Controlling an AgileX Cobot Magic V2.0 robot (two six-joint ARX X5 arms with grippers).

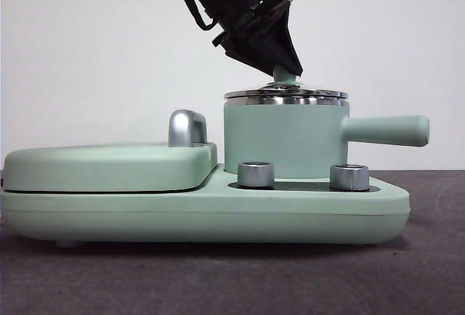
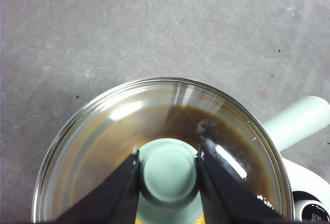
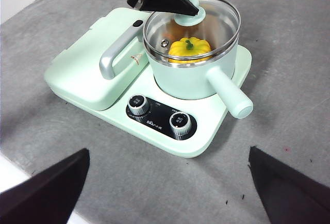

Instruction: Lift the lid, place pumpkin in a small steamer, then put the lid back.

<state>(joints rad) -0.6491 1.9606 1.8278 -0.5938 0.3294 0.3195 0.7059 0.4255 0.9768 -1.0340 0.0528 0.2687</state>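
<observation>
The clear glass lid (image 1: 285, 96) sits on the steel rim of the small steamer (image 1: 283, 141), a mint-green pot whose long handle (image 1: 385, 130) points right. My left gripper (image 2: 168, 154) comes down from above and is shut on the lid's mint-green knob (image 2: 168, 177), one black jaw on each side. In the right wrist view the yellow-orange pumpkin (image 3: 190, 49) lies inside the small steamer (image 3: 191, 82), seen through the lid (image 3: 216, 17). My right gripper (image 3: 169, 152) hangs open well back from the appliance, holding nothing.
The pot stands on a mint-green appliance base (image 1: 218, 213) with two steel dials (image 1: 256, 174) at the front. A flat hinged cover (image 1: 109, 166) with a chrome handle (image 1: 187, 128) fills its left half. Grey cloth covers the table around it.
</observation>
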